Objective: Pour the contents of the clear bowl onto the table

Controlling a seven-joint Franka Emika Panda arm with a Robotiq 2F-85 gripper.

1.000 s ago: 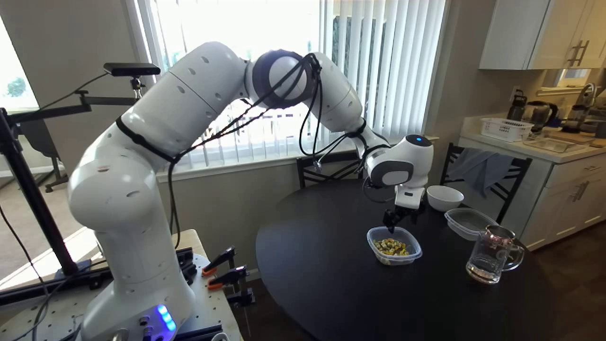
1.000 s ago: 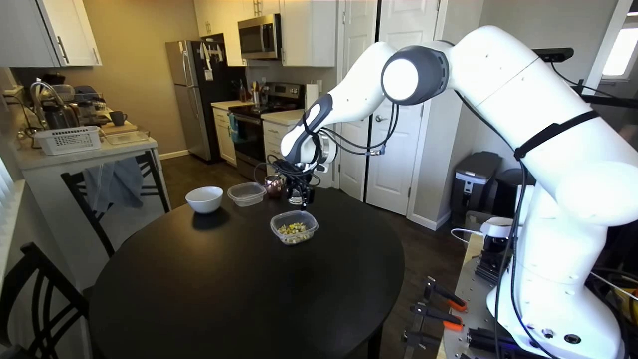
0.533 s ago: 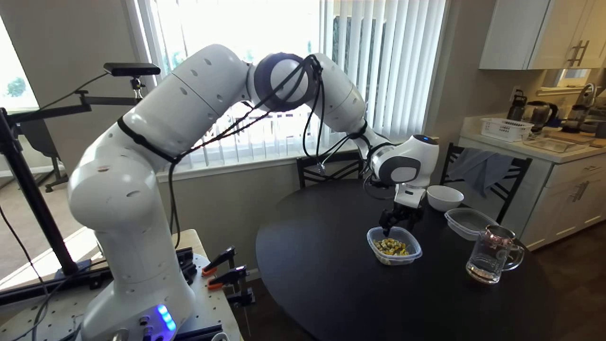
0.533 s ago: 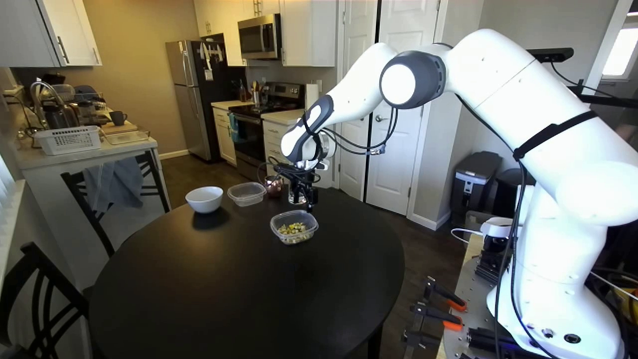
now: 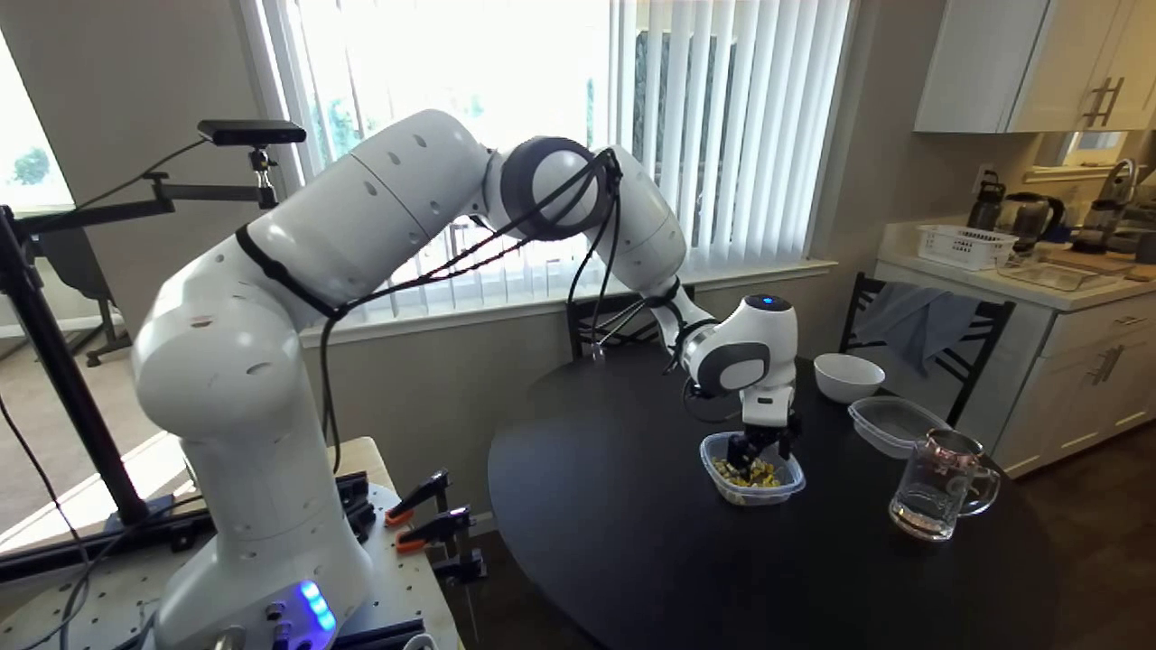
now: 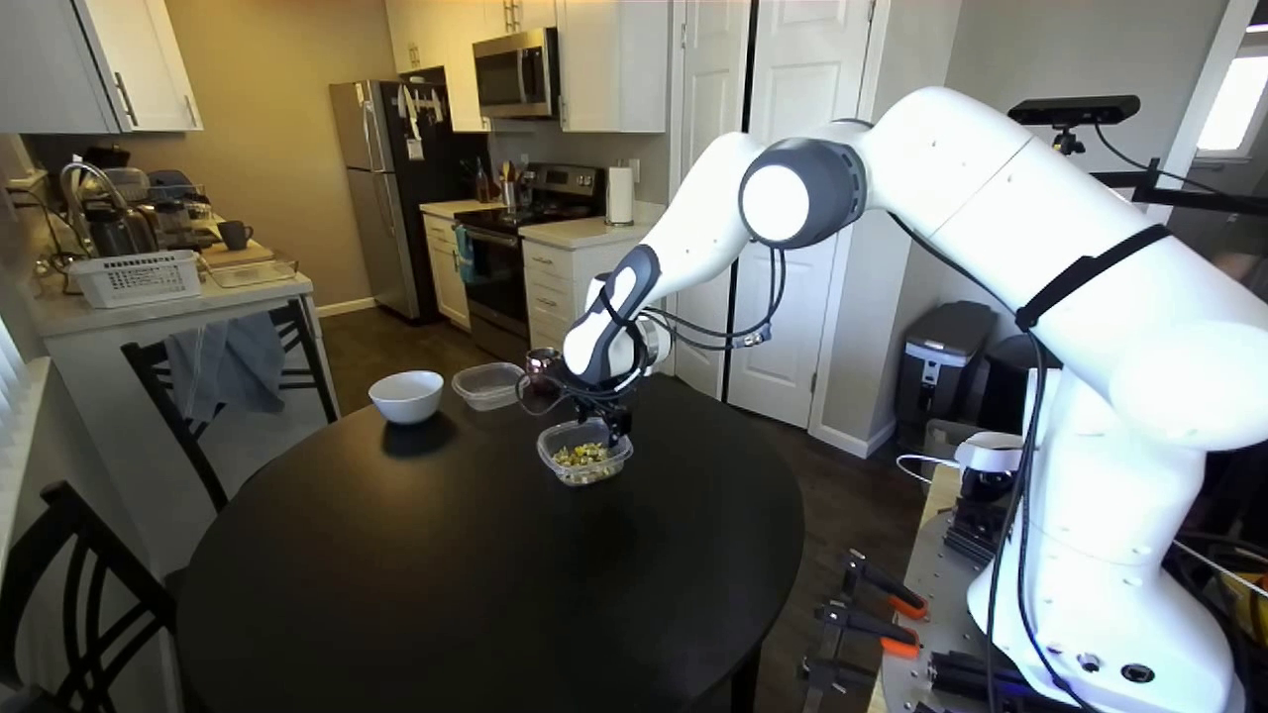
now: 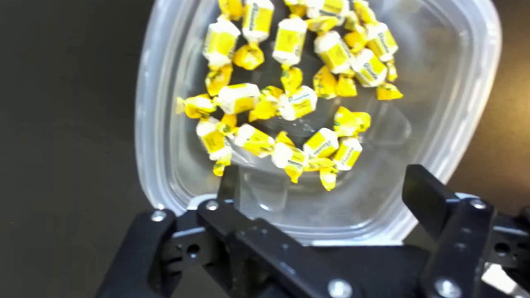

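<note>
The clear bowl is a squarish see-through container that stands upright on the dark table [image 5: 614,506]. Its rim shows in both exterior views [image 5: 711,445] [image 6: 546,451] and fills much of the wrist view [image 7: 149,103]. Its contents are several yellow-and-white wrapped candies [image 7: 290,41], heaped away from my fingers; they also show in an exterior view [image 6: 582,456]. My gripper [image 7: 321,171] is open and points down at the bowl's near end. The left finger [image 7: 229,184] is over the inside of the bowl, the right finger [image 7: 426,198] over its rim corner. Nothing is between the pads.
A clear glass mug [image 5: 926,501], an empty-looking see-through container [image 5: 890,429] and a white bowl [image 5: 847,377] stand on the table beyond the gripper. Black chairs [image 6: 287,337] stand at the table edge. A white counter [image 6: 178,312] is behind them.
My gripper has moved down to the clear bowl, so its fingers now overlap the rim and contents in an exterior view. The bowl has not moved.
</note>
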